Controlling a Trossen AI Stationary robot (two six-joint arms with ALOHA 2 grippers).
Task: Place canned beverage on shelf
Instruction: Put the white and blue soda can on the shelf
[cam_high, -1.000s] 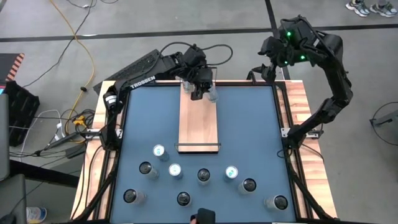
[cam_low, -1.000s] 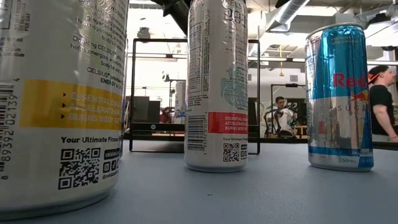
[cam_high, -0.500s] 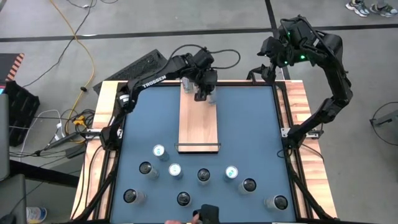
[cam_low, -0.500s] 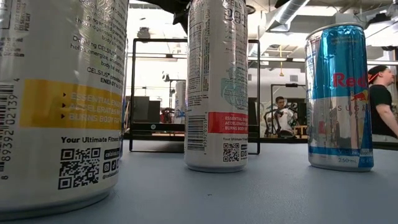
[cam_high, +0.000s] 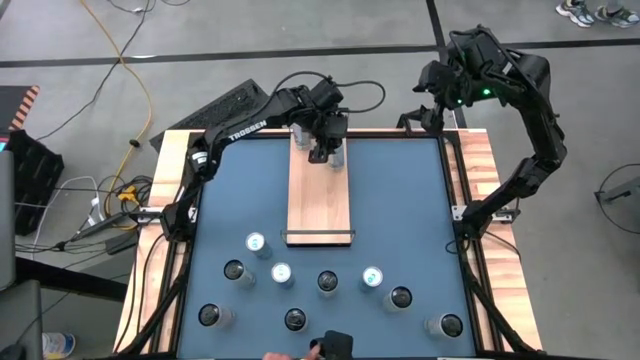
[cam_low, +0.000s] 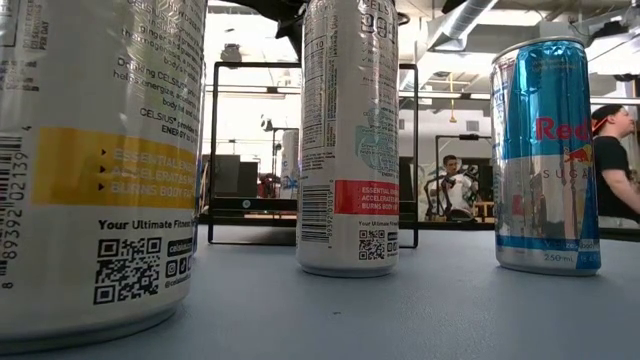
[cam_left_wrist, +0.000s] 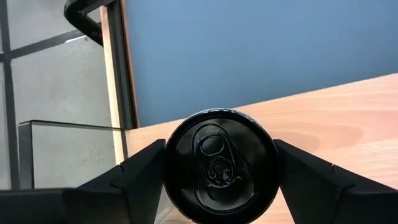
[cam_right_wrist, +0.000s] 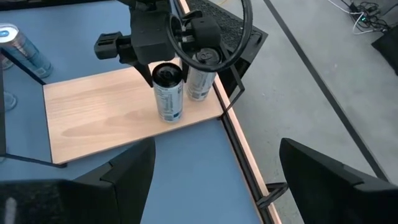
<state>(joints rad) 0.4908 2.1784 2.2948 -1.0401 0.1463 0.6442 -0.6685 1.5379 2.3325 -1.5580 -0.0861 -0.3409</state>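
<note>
- Left wrist view shows you the left gripper (cam_left_wrist: 217, 171) with one finger on each side of a black-topped can (cam_left_wrist: 221, 167); no gap shows at either side, so the jaws still touch it.
- You see this can upright on the shelf (cam_high: 320, 195), at the 12 o'clock end of the board, with a second can (cam_right_wrist: 200, 74) just beside it.
- Your right gripper (cam_right_wrist: 214, 180) waits with jaws wide and nothing between them, at 1 o'clock beyond the blue table (cam_high: 400, 200).
- At 6 o'clock, other cans (cam_high: 327, 281) stand on the table.
</note>
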